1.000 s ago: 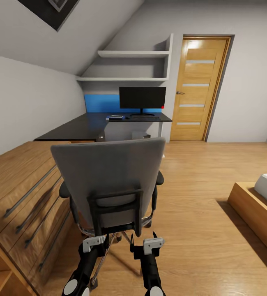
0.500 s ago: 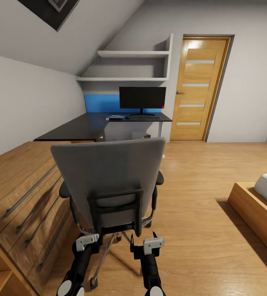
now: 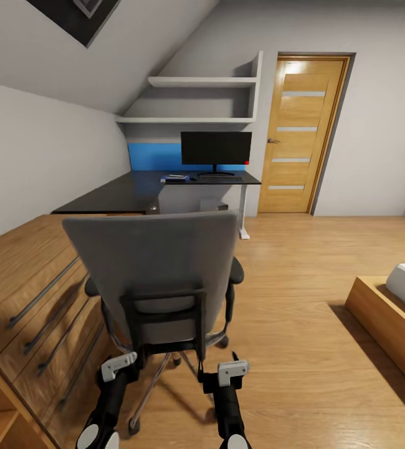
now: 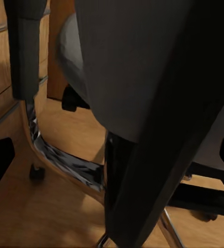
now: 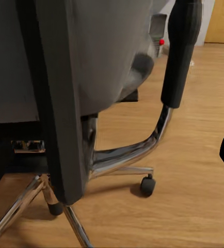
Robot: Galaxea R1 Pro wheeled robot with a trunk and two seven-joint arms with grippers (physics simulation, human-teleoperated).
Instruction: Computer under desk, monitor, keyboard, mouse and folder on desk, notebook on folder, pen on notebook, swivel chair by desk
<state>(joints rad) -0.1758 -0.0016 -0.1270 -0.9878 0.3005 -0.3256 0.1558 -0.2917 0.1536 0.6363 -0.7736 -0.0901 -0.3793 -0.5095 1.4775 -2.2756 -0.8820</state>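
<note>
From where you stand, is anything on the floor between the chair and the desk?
Nothing visible does. The chair stands just ahead of both grippers, left and right. Beyond it bare wood floor runs to the desk. The drawer unit flanks the path on the left, close beside the chair.

I'm parked right behind the swivel chair point(image 3: 156, 280), both arms low at its back; monitor point(image 3: 215, 148) sits on the desk point(image 3: 134, 190) ahead.

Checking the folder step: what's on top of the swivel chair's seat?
From the head view, the swivel chair shows its grey backrest, which covers the seat. Whether a folder lies there cannot be seen. The wrist views show armrests, chrome frame and castors, not the seat top.
</note>
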